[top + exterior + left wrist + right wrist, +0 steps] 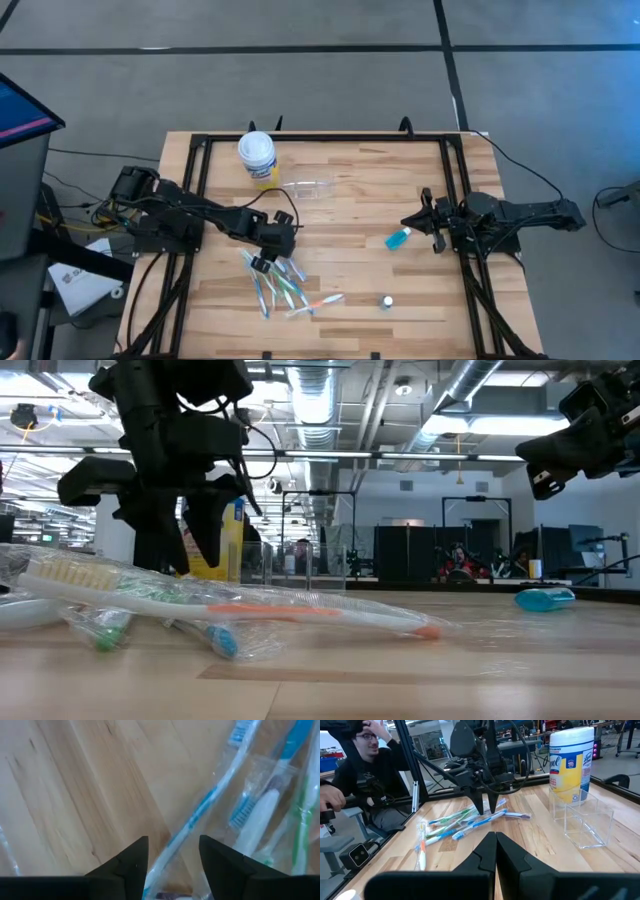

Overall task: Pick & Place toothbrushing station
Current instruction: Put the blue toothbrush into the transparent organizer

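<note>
The left pincer (262, 262) hangs with its jaws apart over the upper end of the toothbrushes (285, 288), which lie heaped near the worktop's (350, 220) front edge, none gripped. The clear cup (310, 187) lies beside the yellow canister (257, 158) toward the back edge. The right pincer (424, 222), jaws together, waits raised well above the table.

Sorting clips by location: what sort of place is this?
Likely a robotics lab or workshop: a butcher-block table in a black frame, exposed ceiling ducts overhead, and a person seated beside the table among other equipment.
</note>
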